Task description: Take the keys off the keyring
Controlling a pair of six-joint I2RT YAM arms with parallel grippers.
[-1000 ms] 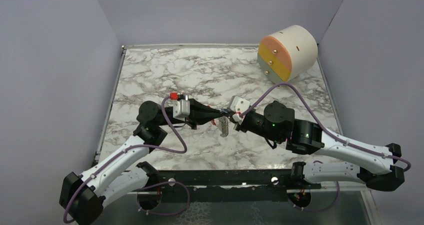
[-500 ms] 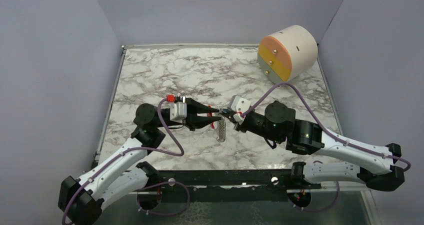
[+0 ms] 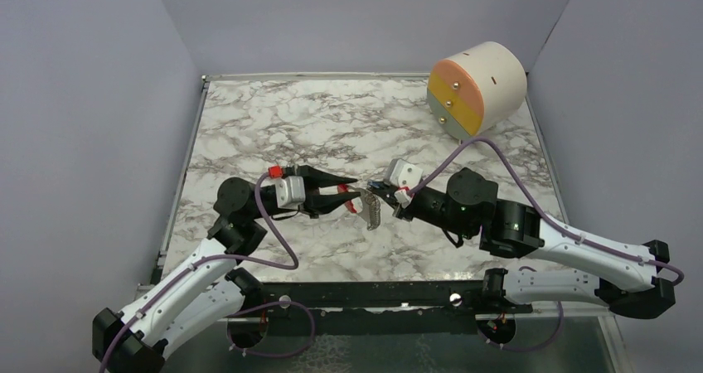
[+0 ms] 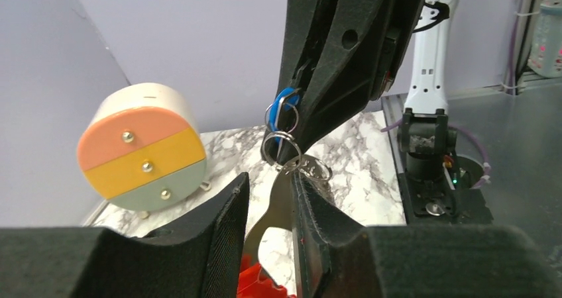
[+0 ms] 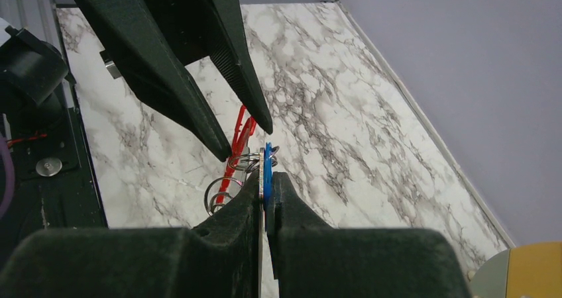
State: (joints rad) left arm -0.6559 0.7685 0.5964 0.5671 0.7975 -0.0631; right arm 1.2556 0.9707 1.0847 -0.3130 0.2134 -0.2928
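Note:
My right gripper (image 3: 383,189) is shut on the small blue-and-silvery key (image 5: 267,165) and holds it above the table. The key also shows in the left wrist view (image 4: 281,106). The grey ridged keyring (image 3: 374,209) hangs from the key by small wire rings (image 4: 283,147), with its red part (image 5: 242,136) towards the left arm. My left gripper (image 3: 356,189) is open. Its fingers (image 4: 228,225) stand either side of a flat silvery piece (image 4: 265,218) of the keyring, which lies against the right-hand finger. The red part (image 4: 255,281) sits low between them.
A big cream cylinder (image 3: 481,87) with an orange, yellow and grey-green face lies at the table's far right corner; it also shows in the left wrist view (image 4: 142,146). Grey walls stand on three sides of the marble table (image 3: 273,124).
My left gripper has opened and its arm has drawn back a little to the left. The keyring has swung from hanging straight to tilted. My right gripper has shifted slightly right, still shut.

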